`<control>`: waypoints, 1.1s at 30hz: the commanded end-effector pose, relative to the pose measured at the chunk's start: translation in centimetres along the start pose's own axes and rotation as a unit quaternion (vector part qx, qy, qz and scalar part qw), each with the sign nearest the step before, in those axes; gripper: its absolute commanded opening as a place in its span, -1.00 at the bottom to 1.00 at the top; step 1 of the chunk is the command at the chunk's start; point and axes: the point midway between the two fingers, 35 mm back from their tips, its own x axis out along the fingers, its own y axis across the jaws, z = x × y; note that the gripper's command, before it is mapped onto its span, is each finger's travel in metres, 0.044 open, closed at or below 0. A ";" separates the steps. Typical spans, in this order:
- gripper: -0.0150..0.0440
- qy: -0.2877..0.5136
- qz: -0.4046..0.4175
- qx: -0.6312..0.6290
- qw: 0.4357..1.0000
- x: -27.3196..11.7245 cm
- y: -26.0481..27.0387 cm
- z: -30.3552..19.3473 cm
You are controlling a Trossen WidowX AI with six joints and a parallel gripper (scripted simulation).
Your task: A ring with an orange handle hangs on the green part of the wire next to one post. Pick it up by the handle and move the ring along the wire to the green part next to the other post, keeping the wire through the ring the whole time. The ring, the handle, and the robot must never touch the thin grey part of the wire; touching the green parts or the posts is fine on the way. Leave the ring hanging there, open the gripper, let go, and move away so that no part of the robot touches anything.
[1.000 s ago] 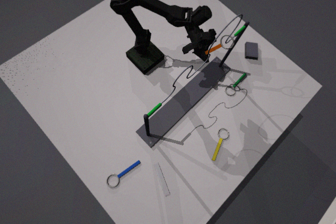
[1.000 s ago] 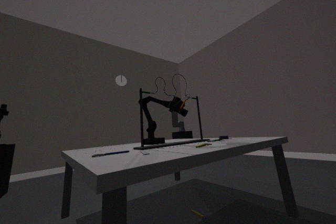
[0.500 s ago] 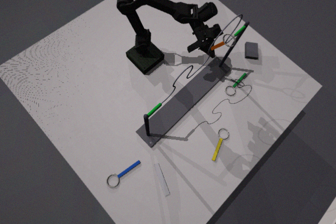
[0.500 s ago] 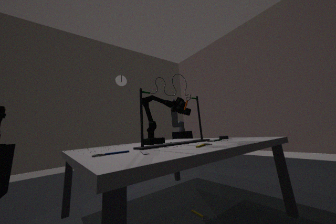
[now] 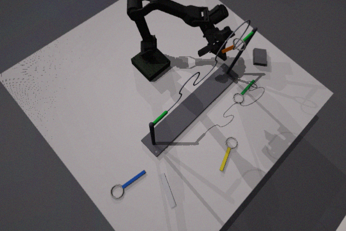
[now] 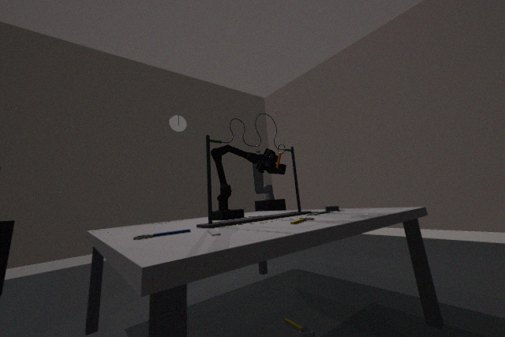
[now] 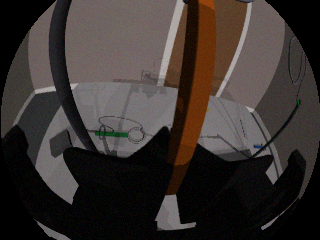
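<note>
The ring is around the wire at the inner end of the green part by the far post. I cannot tell whether it touches the wire. Its orange handle points down, slightly tilted. My gripper is shut on the handle's lower end, below the wire. The thin grey wire loops up beside the ring and winds to the other green part at the near post.
The dark base board joins the posts. A green-handled ring, a yellow-handled ring, a blue-handled ring, a grey block and a pale strip lie on the table.
</note>
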 end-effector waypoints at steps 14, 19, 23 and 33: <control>-1.00 0.005 0.004 0.008 1.000 -0.1 2.0 -0.3; -1.00 0.005 0.004 0.008 1.000 -0.2 2.5 -0.3; -1.00 0.004 0.004 0.008 1.000 -0.2 2.9 -0.3; -1.00 0.004 0.004 0.009 1.000 -0.4 3.8 -0.2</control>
